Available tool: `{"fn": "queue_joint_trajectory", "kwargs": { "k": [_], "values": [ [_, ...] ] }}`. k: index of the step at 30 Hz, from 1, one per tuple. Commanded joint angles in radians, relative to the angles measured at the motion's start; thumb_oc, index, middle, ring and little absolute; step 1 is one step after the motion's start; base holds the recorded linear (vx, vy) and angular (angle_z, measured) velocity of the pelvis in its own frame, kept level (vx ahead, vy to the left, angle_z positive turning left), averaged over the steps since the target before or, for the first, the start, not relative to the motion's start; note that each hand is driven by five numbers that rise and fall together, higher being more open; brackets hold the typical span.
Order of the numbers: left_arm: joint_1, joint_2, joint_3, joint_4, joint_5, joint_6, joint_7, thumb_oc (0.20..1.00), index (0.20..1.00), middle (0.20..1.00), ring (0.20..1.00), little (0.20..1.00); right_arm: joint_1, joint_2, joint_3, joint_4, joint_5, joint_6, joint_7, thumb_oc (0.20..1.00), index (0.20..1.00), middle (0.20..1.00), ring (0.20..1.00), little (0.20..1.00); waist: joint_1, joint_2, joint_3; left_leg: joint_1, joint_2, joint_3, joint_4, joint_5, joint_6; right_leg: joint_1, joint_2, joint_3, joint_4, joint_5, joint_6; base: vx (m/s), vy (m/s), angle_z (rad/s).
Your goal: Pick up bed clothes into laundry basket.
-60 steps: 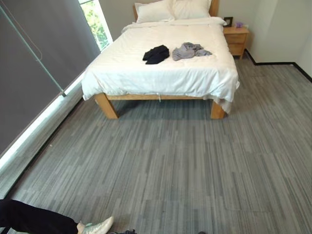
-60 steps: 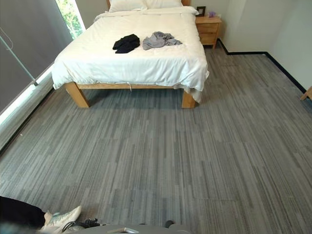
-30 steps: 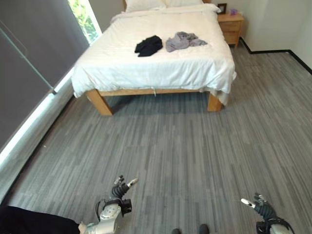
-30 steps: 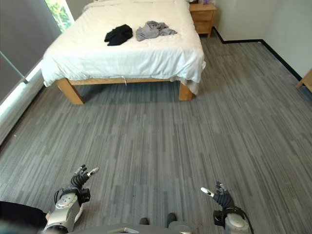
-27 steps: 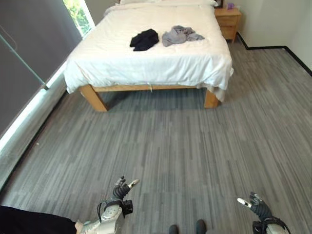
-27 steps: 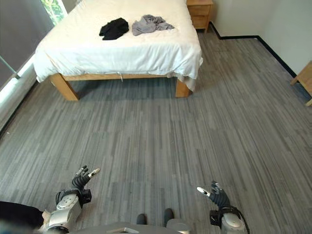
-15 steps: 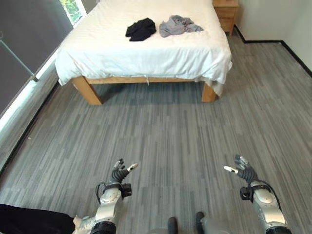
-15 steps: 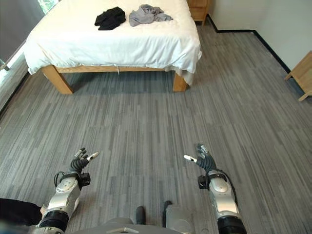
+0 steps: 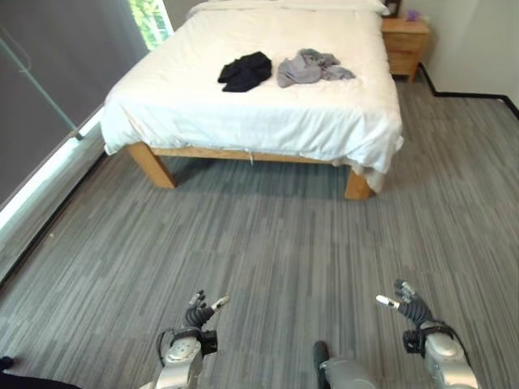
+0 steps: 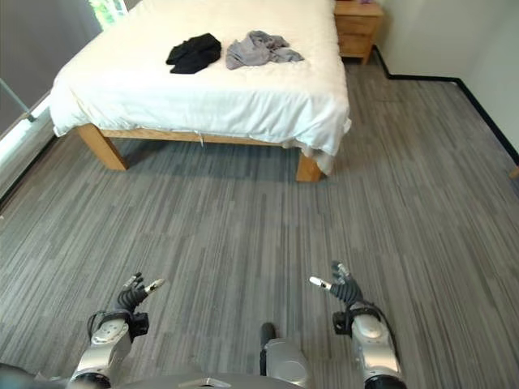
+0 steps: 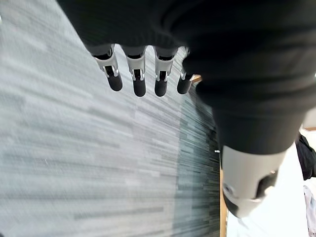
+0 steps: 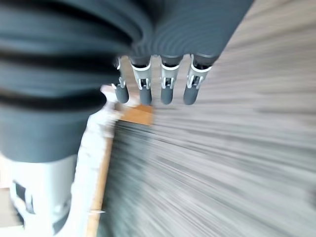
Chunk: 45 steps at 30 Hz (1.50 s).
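Grey striped carpet [image 9: 276, 243] before a white bed [image 9: 243, 105], its head cut off.
Black garment [image 9: 245, 70] beside crumpled grey garment [image 9: 312, 66]; left hand [image 9: 197, 314] and right hand [image 9: 409, 304] hang empty, fingers spread.

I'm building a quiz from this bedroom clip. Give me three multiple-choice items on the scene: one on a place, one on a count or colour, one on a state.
1. Where do the clothes lie?
A. on the floor
B. on the bed
C. on the nightstand

2. How many clothing items are there, and in which colours?
A. two, black and grey
B. three, all white
C. one, red

3. How are the robot's hands?
A. both shut on cloth
B. left shut on a handle
C. both open, holding nothing

Answers:
1. B: the black garment and the grey garment rest side by side on the bed.
2. A: one dark pile, one grey pile.
3. C: the left hand and the right hand hang over the carpet floor with relaxed fingers.
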Motion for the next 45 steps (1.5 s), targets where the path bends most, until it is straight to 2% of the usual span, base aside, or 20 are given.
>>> {"fn": "queue_joint_trajectory", "kwargs": {
  "k": [1,4,6,7,9,13,15,16,18,19,21,24,25,26,27,28,29,30,33,45],
  "values": [
    [-0.072,0.049,0.104,-0.015,-0.01,-0.038,-0.02,1.0,1.0,1.0,1.0,1.0,-0.013,-0.047,0.003,-0.047,0.028,-0.023,-0.035,1.0,1.0,1.0,1.0,1.0,-0.013,-0.024,0.097,0.109,0.066,0.102,-0.349,-0.02,-0.024,0.133,-0.082,0.031,-0.199,0.184,0.123,0.34,-0.202,0.48],
    [-0.063,0.032,0.103,-0.025,-0.028,-0.045,-0.033,1.0,1.0,1.0,1.0,1.0,-0.006,-0.053,-0.015,-0.043,0.029,-0.02,-0.029,1.0,1.0,1.0,1.0,1.0,0.034,-0.023,0.096,0.037,0.025,0.158,-0.624,0.017,-0.063,0.228,-0.078,0.036,-0.252,0.163,0.141,0.46,-0.06,-0.08],
    [-0.058,0.03,0.096,-0.041,-0.019,-0.045,-0.036,1.0,1.0,1.0,1.0,1.0,0.004,-0.06,-0.024,-0.046,0.025,-0.022,-0.035,1.0,1.0,1.0,1.0,1.0,0.065,-0.007,0.09,0.04,-0.002,0.219,-0.904,0.086,-0.082,0.29,-0.057,0.042,-0.276,0.14,0.148,0.61,0.032,-0.53],
    [-0.061,0.023,0.089,-0.044,-0.02,-0.045,-0.04,1.0,1.0,1.0,1.0,1.0,0.007,-0.064,-0.02,-0.041,0.027,-0.023,-0.035,1.0,1.0,1.0,1.0,1.0,0.09,0.008,0.084,0.023,-0.062,0.219,-1.122,0.118,-0.081,0.344,-0.032,0.066,-0.3,0.114,0.151,0.69,0.06,-0.25],
    [-0.048,0.017,0.086,-0.04,-0.015,-0.044,-0.045,1.0,1.0,1.0,1.0,1.0,-0.008,-0.072,-0.02,-0.046,0.03,-0.022,-0.033,1.0,1.0,1.0,1.0,1.0,0.11,0.023,0.063,-0.001,-0.075,0.228,-1.243,0.144,-0.092,0.399,-0.019,0.091,-0.305,0.088,0.152,0.63,0.072,-0.19],
    [-0.04,0.021,0.091,-0.041,-0.008,-0.051,-0.048,1.0,1.0,1.0,1.0,1.0,-0.016,-0.036,-0.008,-0.073,0.031,-0.017,-0.02,1.0,1.0,1.0,1.0,1.0,0.114,0.031,0.006,0.097,-0.049,0.286,-1.234,0.184,-0.09,0.469,-0.028,0.137,-0.305,0.04,0.157,0.49,0.098,-0.27],
    [-0.044,0.027,0.091,-0.033,-0.003,-0.05,-0.047,1.0,1.0,1.0,1.0,1.0,-0.019,-0.017,0.013,-0.067,0.016,-0.022,-0.026,1.0,1.0,1.0,1.0,1.0,0.131,0.013,-0.029,0.123,-0.046,0.301,-1.197,0.157,-0.078,0.475,-0.068,0.147,-0.267,0.016,0.183,0.51,0.149,-0.63],
    [-0.046,0.032,0.089,-0.022,-0.009,-0.047,-0.051,1.0,1.0,1.0,1.0,1.0,-0.028,-0.002,0.024,-0.059,0.013,-0.026,-0.024,1.0,1.0,1.0,1.0,1.0,0.141,-0.011,-0.04,0.121,-0.047,0.312,-1.116,0.105,-0.067,0.479,-0.102,0.151,-0.205,0.05,0.207,0.48,0.137,-1.13],
    [-0.061,0.058,0.077,-0.031,0.002,-0.041,-0.059,1.0,1.0,1.0,1.0,1.0,-0.034,0.014,0.035,-0.072,0.02,-0.021,-0.024,1.0,1.0,1.0,1.0,1.0,0.144,-0.026,-0.028,0.164,-0.051,0.321,-1.117,0.073,-0.048,0.414,-0.132,0.15,-0.005,0.172,0.266,0.45,0.2,-0.7],
    [-0.082,0.085,0.049,-0.054,0.016,-0.041,-0.073,1.0,1.0,1.0,1.0,1.0,-0.035,0.03,0.044,-0.09,0.036,-0.018,-0.007,1.0,1.0,1.0,1.0,1.0,0.129,-0.015,-0.011,0.229,-0.066,0.309,-1.139,0.033,-0.02,0.339,-0.138,0.161,0.201,0.327,0.292,0.5,0.297,-0.28],
    [-0.102,0.104,0.033,-0.062,0.028,-0.04,-0.072,1.0,1.0,1.0,1.0,1.0,-0.038,0.011,0.053,-0.104,0.021,-0.018,-0.008,1.0,1.0,1.0,1.0,1.0,0.105,0.014,0.009,0.306,-0.07,0.267,-1.169,0.007,0.004,0.253,-0.144,0.129,0.368,0.373,0.275,0.46,0.268,0.38],
    [-0.118,0.116,0.013,-0.066,0.026,-0.039,-0.074,1.0,1.0,1.0,1.0,1.0,-0.025,0.009,0.048,-0.139,0.031,-0.017,-0.008,1.0,1.0,1.0,1.0,1.0,0.039,0.055,0.028,0.408,-0.065,0.187,-1.232,-0.01,0.014,0.068,-0.098,0.129,0.455,0.269,0.245,0.51,0.129,1.16],
    [-0.104,0.103,-0.003,-0.08,0.024,-0.036,-0.092,1.0,1.0,1.0,1.0,1.0,0.007,-0.014,0.023,-0.17,0.021,-0.02,-0.005,1.0,1.0,1.0,1.0,1.0,-0.018,0.053,0.033,0.475,-0.085,0.111,-1.275,-0.039,0.0,-0.027,-0.086,0.148,0.236,0.202,0.219,0.7,-0.072,1.24],
    [-0.101,0.102,-0.012,-0.081,0.031,-0.04,-0.096,1.0,1.0,1.0,1.0,1.0,0.019,-0.024,0.008,-0.179,0.017,-0.021,-0.011,1.0,1.0,1.0,1.0,1.0,-0.048,0.036,0.041,0.498,-0.111,0.064,-1.284,-0.066,-0.005,-0.032,-0.066,0.21,0.037,0.211,0.222,0.86,-0.149,2.79],
    [-0.094,0.103,-0.015,-0.079,0.044,-0.04,-0.106,1.0,1.0,1.0,1.0,1.0,0.054,-0.043,-0.034,-0.217,0.012,-0.024,-0.013,1.0,1.0,1.0,1.0,1.0,-0.088,0.01,0.041,0.506,-0.145,-0.024,-1.284,-0.103,-0.003,-0.04,-0.02,0.369,-0.13,0.234,0.253,0.46,-0.098,2.22],
    [-0.093,0.103,-0.016,-0.079,0.044,-0.04,-0.106,1.0,1.0,1.0,1.0,1.0,0.055,-0.043,-0.034,-0.218,0.012,-0.024,-0.013,1.0,1.0,1.0,1.0,1.0,-0.09,0.013,0.044,0.512,-0.143,-0.027,-1.284,-0.106,-0.002,-0.032,-0.02,0.366,-0.135,0.232,0.253,0.36,-0.076,2.42],
    [-0.093,0.099,-0.023,-0.073,0.056,-0.033,-0.113,1.0,1.0,1.0,1.0,1.0,0.076,-0.052,-0.043,-0.235,0.008,-0.021,-0.008,1.0,1.0,1.0,1.0,1.0,-0.097,-0.001,0.035,0.502,-0.152,-0.052,-1.284,-0.107,0.0,0.008,-0.002,0.424,-0.132,0.222,0.259,0.1,-0.119,1.23],
    [-0.096,0.087,-0.026,-0.07,0.044,-0.037,-0.116,1.0,1.0,1.0,1.0,1.0,0.063,-0.065,-0.04,-0.238,0.009,-0.016,-0.007,1.0,1.0,1.0,1.0,1.0,-0.09,-0.011,0.039,0.496,-0.146,-0.055,-1.284,-0.109,-0.003,0.015,-0.028,0.373,-0.145,0.235,0.268,0.12,-0.161,1.71],
    [-0.088,0.057,-0.026,-0.05,0.027,-0.036,-0.129,1.0,1.0,1.0,1.0,1.0,0.04,-0.117,-0.047,-0.235,-0.003,-0.022,-0.015,1.0,1.0,1.0,1.0,1.0,-0.07,-0.027,0.023,0.461,-0.147,-0.078,-1.284,-0.104,-0.004,0.041,-0.035,0.386,-0.191,0.241,0.245,0.08,-0.166,1.19],
    [-0.015,0.025,-0.068,-0.033,-0.013,-0.025,-0.151,1.0,1.0,1.0,1.0,1.0,-0.191,-0.414,-0.013,-0.224,-0.084,-0.023,-0.131,1.0,1.0,1.0,1.0,1.0,-0.019,-0.012,0.029,0.393,-0.153,-0.132,-1.284,-0.084,-0.013,0.075,-0.033,0.334,-0.28,0.249,0.222,0.04,-0.061,-0.03]
  ]
}}
